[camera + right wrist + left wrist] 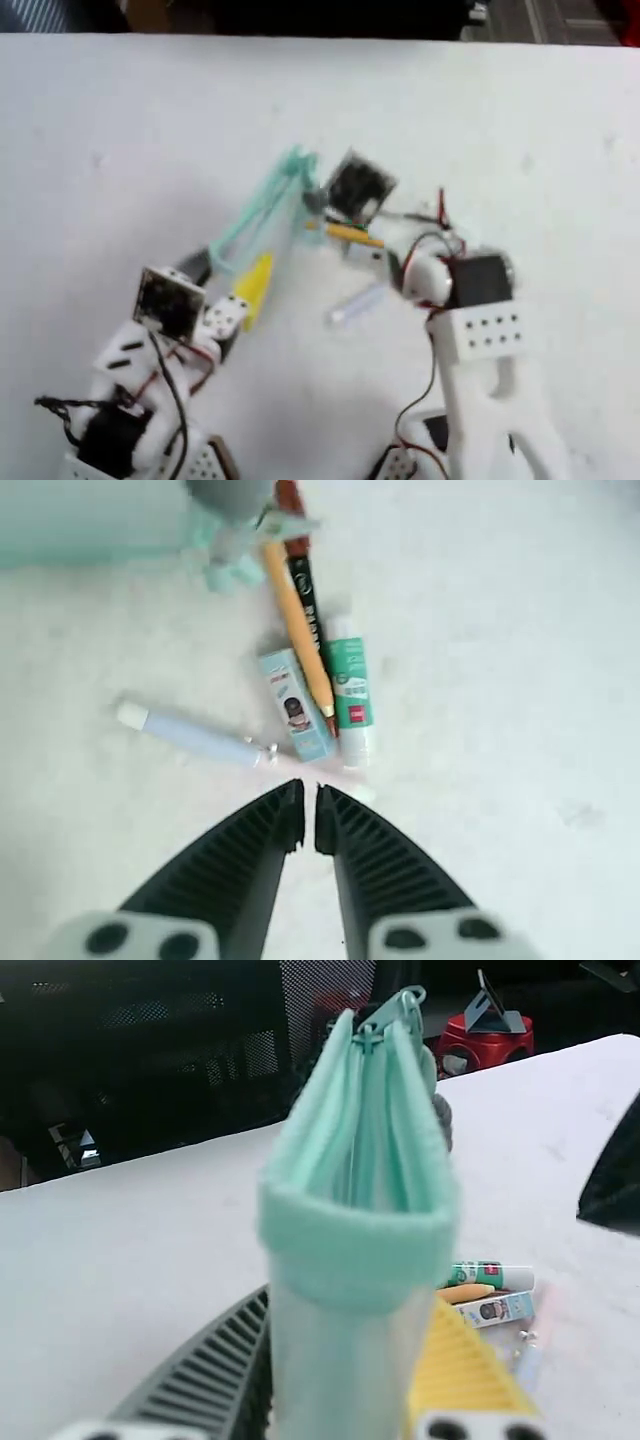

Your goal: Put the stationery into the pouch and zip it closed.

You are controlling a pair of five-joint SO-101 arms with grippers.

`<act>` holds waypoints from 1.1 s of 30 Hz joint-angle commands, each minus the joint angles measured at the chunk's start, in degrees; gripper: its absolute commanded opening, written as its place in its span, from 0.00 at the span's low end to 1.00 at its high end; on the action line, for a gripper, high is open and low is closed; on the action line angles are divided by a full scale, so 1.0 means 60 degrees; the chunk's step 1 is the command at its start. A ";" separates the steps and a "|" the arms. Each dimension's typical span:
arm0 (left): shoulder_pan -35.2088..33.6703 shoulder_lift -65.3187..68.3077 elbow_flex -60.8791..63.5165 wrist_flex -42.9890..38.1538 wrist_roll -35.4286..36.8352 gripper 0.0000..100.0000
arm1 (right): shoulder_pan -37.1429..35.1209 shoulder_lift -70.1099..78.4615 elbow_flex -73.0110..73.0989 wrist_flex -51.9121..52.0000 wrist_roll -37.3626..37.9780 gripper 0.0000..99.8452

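While in left gripper (340,1370), pouch (360,1210) well apart from table edge (300,37).

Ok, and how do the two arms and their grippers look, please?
The left arm and the right arm are white plastic with black motors and red and black cables; the right one has a plate with small round holes. The right gripper has two black ribbed fingers on pale bases. The left gripper has one yellow ribbed finger and one dark grey finger.
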 commanded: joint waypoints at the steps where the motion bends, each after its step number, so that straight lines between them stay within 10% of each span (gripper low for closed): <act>1: -0.0418 0.0022 -0.0044 -0.0410 0.0073 0.18 | 0.0095 -0.0183 0.1260 -0.1150 0.1070 0.02; 20: -0.0989 0.0022 -0.0249 -0.0410 0.0088 0.18 | -0.2557 -0.0095 0.3971 -0.3363 0.2110 0.19; 33: -0.1018 0.0022 -0.0249 -0.0440 0.0088 0.18 | -0.1341 0.2615 0.3502 -0.3949 0.3883 0.17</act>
